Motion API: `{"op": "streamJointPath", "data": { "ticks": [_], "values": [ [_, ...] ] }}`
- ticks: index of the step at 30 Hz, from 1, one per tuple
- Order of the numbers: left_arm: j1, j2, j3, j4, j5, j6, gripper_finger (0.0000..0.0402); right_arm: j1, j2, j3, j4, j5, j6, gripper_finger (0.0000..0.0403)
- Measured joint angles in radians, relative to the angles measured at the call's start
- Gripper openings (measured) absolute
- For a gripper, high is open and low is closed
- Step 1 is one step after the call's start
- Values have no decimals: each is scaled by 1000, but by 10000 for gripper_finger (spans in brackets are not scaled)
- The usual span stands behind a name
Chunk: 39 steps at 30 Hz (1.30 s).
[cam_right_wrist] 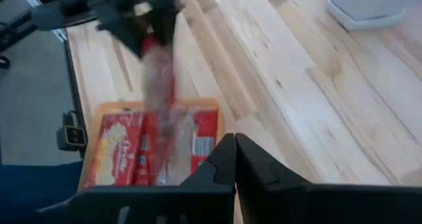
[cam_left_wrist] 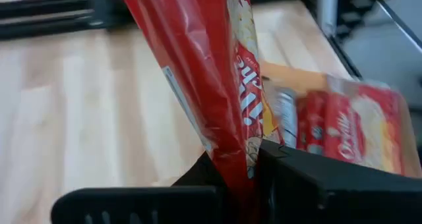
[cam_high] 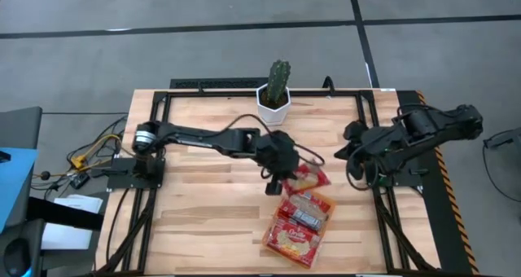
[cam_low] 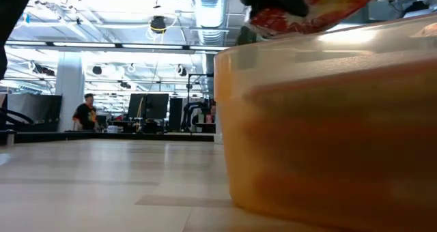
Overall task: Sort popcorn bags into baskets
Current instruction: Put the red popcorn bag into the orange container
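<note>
My left gripper [cam_high: 283,173] is shut on a red popcorn bag [cam_high: 309,178] above the far end of the orange basket [cam_high: 275,228]. The basket stands on the wooden table near its front edge, with several red popcorn bags [cam_high: 297,224] lying flat in it. In the low view the held bag [cam_low: 307,7] shows above the basket's wall [cam_low: 328,136]. My right gripper [cam_high: 352,142] hangs shut and empty near the table's right edge; its closed fingers [cam_right_wrist: 224,159] meet in the right wrist view. My left gripper pinches one end of the popcorn bag [cam_left_wrist: 232,159] between its two fingers, with the flat bag edge-on in the gap. The fingers come from the table's left, slanting down. The bag [cam_right_wrist: 161,85] hangs below them over the basket; whether its lower end touches the bags inside, I cannot tell.
A white hexagonal pot with a cactus [cam_high: 277,94] stands at the table's far edge, behind the left gripper. A black frame [cam_high: 244,85] runs around the table. Bare wood lies left of the basket. A person [cam_low: 85,112] stands far off in the room.
</note>
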Motion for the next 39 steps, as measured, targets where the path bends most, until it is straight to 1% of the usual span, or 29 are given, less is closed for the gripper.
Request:
{"op": "streamJointPath", "data": {
  "ticks": [5, 8, 13, 18, 22, 25, 27, 29, 32, 34, 36, 39],
  "values": [
    [-32, 108, 100, -65, 34, 91, 6, 16, 0, 1, -91, -1, 22, 17],
    [-56, 154, 147, -92, 67, 136, 7, 23, 3, 1, -100, 1, 22, 23],
    [-103, 175, 168, -137, 36, 239, 7, 26, 14, 1, -102, 1, 22, 36],
    [-133, 175, 167, -148, 33, 362, 15, 32, 19, 1, -103, 1, 21, 33],
    [-154, 185, 168, -143, -28, 431, 19, 32, 21, 1, -102, 1, 21, 26],
    [-158, 209, 166, -151, -56, 444, 21, 32, 21, 1, -99, 1, 21, 22],
    [-155, 226, 166, -131, -42, 444, 21, 32, 24, 1, -100, 1, 21, 21],
    [-156, 229, 166, -146, -43, 444, 21, 32, 26, 1, -101, 1, 21, 22],
    [-159, 239, 168, -112, -48, 456, 22, 32, 26, 1, -102, 1, 21, 28],
    [-159, 239, 167, -124, -37, 458, 26, 32, 27, 1, -103, 1, 21, 34],
    [-161, 239, 167, -101, -34, 458, 37, 32, 28, 1, -106, 1, 21, 40],
    [-162, 238, 168, -106, -29, 455, 65, 32, 32, 1, -117, 1, 21, 47]
  ]
}}
